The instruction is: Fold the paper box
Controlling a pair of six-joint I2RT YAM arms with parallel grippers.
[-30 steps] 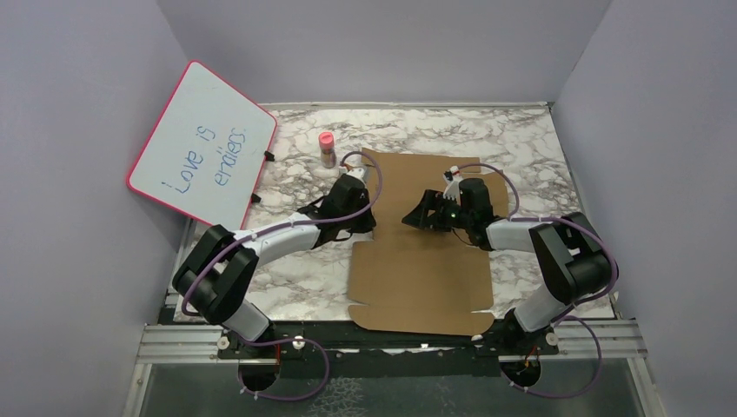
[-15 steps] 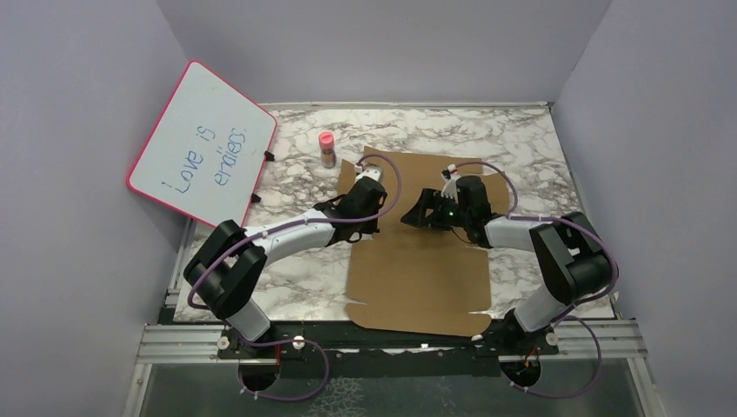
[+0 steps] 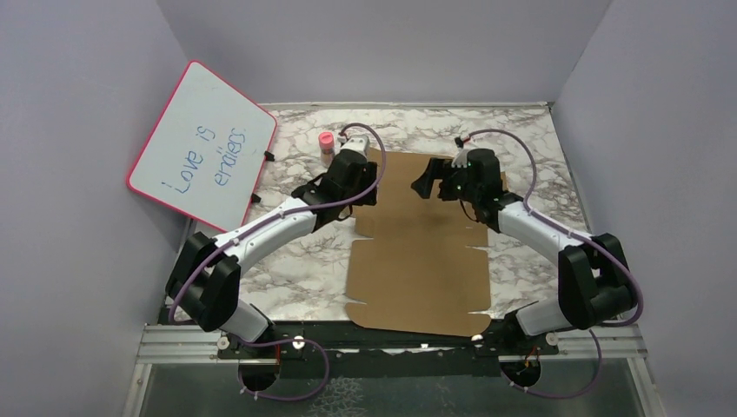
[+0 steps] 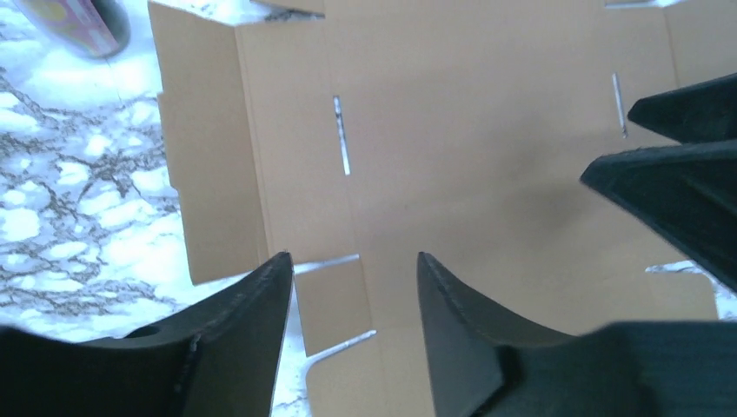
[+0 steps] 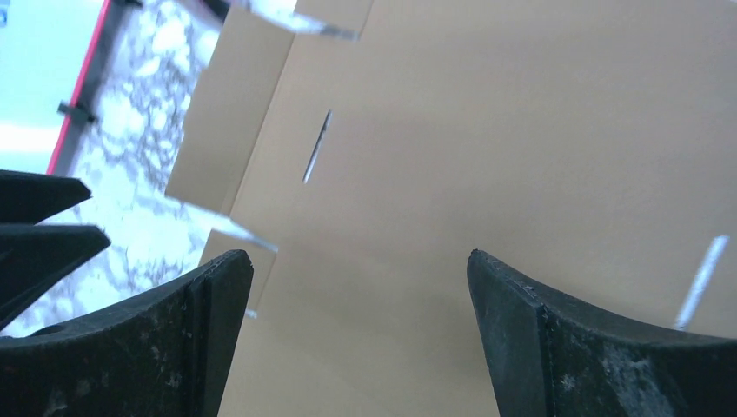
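the paper box [image 3: 421, 252] is lying flat in the middle of the desk [image 3: 287, 269]. the left tool [image 4: 352, 258] is hanging over its far left side, partly open, holding nothing. the right tool [image 5: 356, 254] is hanging over its far end, wide open, empty

I am reading just one piece of writing, seen from the top camera: blue handwritten words on the pink-framed whiteboard [image 3: 202, 145], which is leaning at a tilt by the left edge of the marbled surface [image 3: 530, 139]. The words are running diagonally in two lines. The first line is saying "Love is". The second is looking like "endless", though I am not making out its last letters for certain. The small pink-capped bottle [image 3: 327, 148] is showing a pink wrapper [image 4: 74, 24] with yellow marks in my left wrist view, too blurred to read.
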